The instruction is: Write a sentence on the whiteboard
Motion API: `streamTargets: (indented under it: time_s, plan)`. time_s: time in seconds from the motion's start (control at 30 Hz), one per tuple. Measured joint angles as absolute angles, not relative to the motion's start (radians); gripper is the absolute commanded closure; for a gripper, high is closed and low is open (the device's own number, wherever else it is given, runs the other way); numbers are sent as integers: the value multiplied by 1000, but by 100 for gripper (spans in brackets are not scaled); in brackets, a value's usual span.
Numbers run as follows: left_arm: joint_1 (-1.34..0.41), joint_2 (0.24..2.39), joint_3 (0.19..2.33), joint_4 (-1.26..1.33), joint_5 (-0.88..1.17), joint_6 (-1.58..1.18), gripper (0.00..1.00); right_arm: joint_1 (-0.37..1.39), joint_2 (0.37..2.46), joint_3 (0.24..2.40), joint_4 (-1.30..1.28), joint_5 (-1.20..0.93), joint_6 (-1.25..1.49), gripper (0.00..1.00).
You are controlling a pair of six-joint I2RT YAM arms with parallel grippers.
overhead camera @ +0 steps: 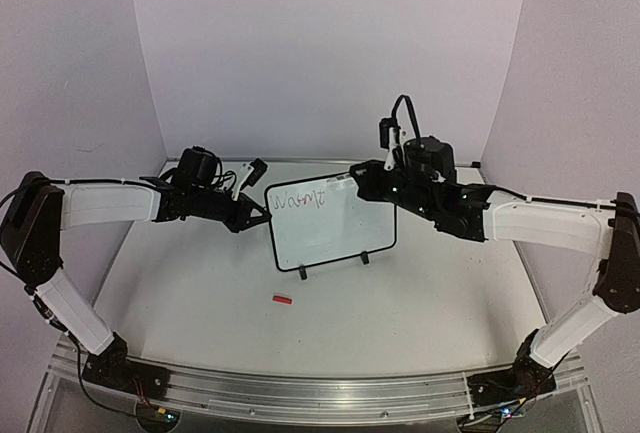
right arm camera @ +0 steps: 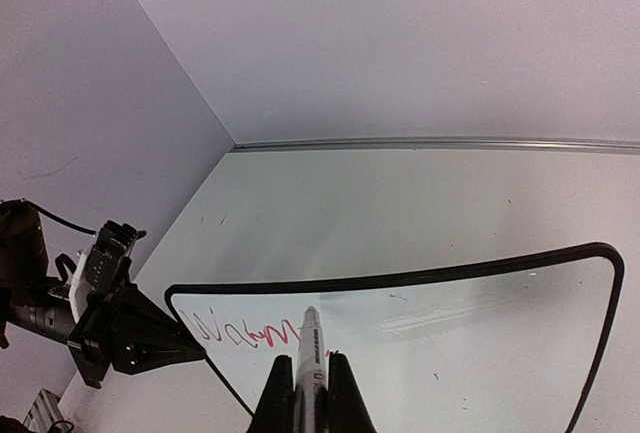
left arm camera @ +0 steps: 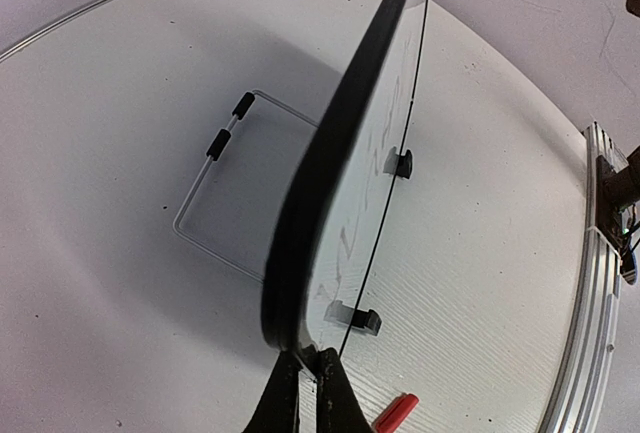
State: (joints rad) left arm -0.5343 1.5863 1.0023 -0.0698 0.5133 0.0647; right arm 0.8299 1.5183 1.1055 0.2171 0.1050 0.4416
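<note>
- Looking at your left gripper, you find its fingers pressed together on the board, pinching the left side of the frame in its upper half.
- From that wrist you see the board at a steep slant, its frame a broad dark band running up and away from the fingertips.
- Your board stands on its two black feet near the middle of the table, its white face turned toward the arm bases.
- Your right gripper is clamped on the marker, which lies between the fingers and points straight ahead.
- You reach in with that arm from the right, over the board's top right corner.
- The marker's red tip sits at the board's face near the top edge; you cannot tell whether it touches or hangs just off.
- Your sentence is a single line of scrawl along the top edge, running from the corner by the left gripper to the marker tip, and some of its letters can be made out.
- A small red cap lies on the table in front of the board, nearer the bases and apart from the feet.
</note>
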Motion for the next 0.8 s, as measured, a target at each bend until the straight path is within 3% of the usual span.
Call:
streamTargets:
  time_s: [0.8]
  plan:
    - [-536,1593,1013,-77,513,71,100,830,1558,1117,199,125,442,100]
